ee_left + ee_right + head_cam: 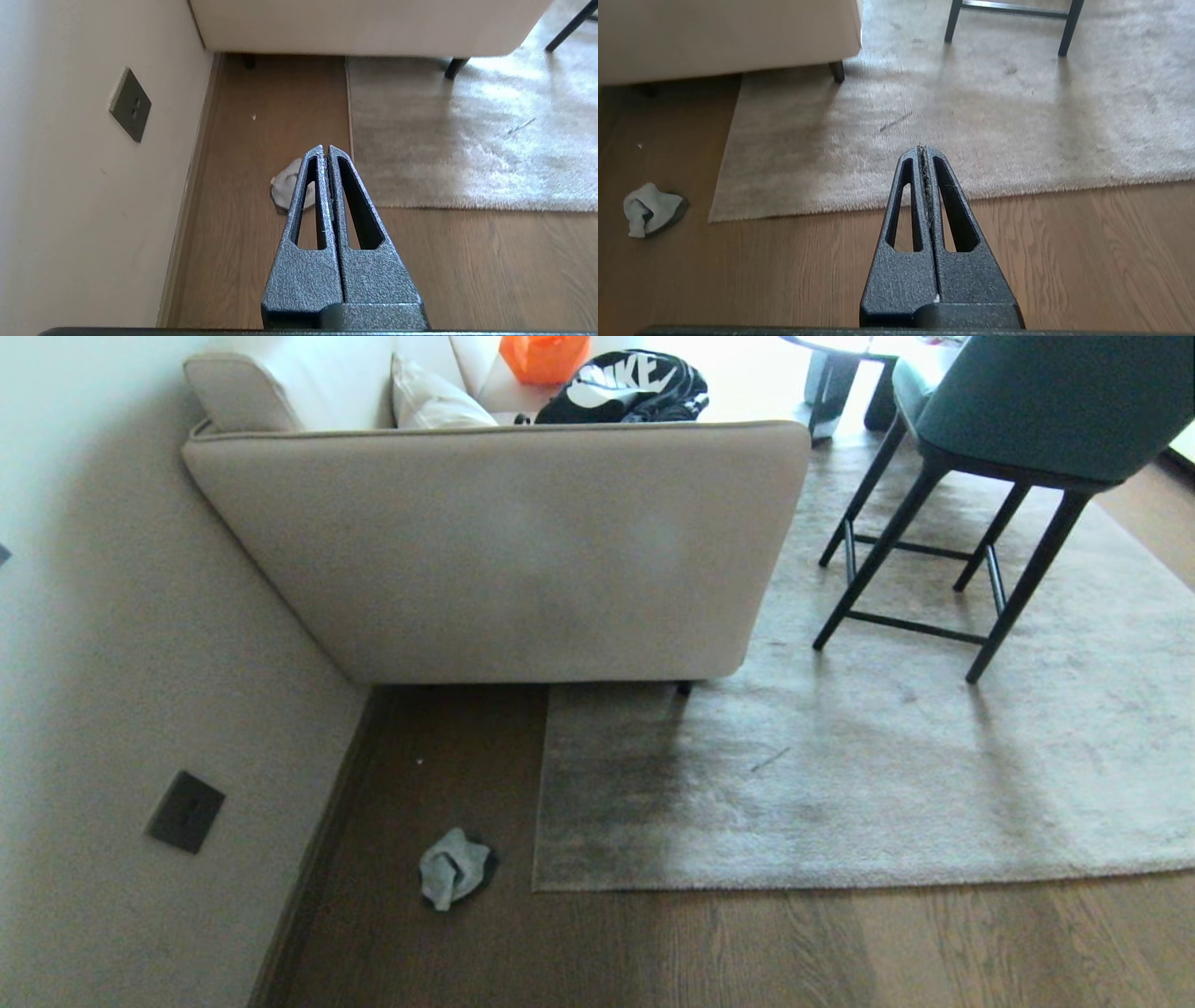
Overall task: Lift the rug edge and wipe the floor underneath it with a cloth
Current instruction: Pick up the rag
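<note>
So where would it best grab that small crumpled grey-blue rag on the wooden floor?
Probably the raised fold at the top of the small crumpled grey-blue cloth, coming straight down: it lies bunched on the brown wood floor, apart from the light grey plush rug, so nothing crowds it.

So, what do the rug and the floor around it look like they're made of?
The rug looks like light grey plush textile: short fuzzy pile, brushed patches showing. The floor looks like brown wood-grain plank, smooth and matte; real wood or laminate can't be told.
</note>
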Controlling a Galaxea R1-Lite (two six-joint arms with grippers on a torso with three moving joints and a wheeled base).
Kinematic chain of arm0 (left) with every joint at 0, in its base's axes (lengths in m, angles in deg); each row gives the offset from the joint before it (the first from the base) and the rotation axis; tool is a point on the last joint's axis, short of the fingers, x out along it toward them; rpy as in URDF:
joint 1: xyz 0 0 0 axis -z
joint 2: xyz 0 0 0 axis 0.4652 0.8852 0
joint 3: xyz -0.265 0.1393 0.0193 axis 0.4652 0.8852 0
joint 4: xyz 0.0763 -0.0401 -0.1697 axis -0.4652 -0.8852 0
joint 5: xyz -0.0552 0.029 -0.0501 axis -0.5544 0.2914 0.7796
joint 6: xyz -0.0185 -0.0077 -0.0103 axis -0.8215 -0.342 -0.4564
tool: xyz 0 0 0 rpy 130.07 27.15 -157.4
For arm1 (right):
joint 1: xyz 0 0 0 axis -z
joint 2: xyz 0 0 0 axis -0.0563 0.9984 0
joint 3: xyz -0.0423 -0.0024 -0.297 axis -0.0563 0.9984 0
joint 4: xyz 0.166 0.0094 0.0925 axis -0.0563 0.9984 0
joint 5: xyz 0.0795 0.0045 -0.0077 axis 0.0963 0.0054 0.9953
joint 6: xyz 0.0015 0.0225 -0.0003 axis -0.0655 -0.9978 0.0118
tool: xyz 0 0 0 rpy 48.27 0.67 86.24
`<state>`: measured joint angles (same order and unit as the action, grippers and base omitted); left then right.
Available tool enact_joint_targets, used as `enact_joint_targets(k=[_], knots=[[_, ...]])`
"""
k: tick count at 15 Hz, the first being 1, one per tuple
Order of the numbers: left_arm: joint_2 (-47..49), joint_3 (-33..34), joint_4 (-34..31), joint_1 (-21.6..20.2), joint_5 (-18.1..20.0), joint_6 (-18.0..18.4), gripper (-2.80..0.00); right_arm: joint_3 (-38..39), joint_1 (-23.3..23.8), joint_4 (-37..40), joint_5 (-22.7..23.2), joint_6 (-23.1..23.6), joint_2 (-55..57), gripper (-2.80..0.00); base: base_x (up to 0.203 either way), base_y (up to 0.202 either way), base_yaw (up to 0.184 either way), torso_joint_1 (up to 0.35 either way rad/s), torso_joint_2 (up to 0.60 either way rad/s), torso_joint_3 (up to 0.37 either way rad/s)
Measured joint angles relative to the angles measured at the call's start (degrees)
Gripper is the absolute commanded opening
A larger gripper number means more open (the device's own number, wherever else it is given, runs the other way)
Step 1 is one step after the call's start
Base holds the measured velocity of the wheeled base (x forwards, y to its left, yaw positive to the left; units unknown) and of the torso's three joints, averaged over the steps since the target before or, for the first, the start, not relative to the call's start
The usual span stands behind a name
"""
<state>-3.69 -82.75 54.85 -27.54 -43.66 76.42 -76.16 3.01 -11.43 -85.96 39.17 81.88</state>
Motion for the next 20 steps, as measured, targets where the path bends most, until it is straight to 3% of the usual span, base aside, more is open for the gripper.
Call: enact_joint_targets(k=[20], knots=[[0.00,0.00,0.00,0.00,0.11,0.10,-2.80,0.00,-0.02,0.02,0.02,-0.02,0.00,-2.80,0.000,0.000,0.000,0.004,0.00,-0.197]])
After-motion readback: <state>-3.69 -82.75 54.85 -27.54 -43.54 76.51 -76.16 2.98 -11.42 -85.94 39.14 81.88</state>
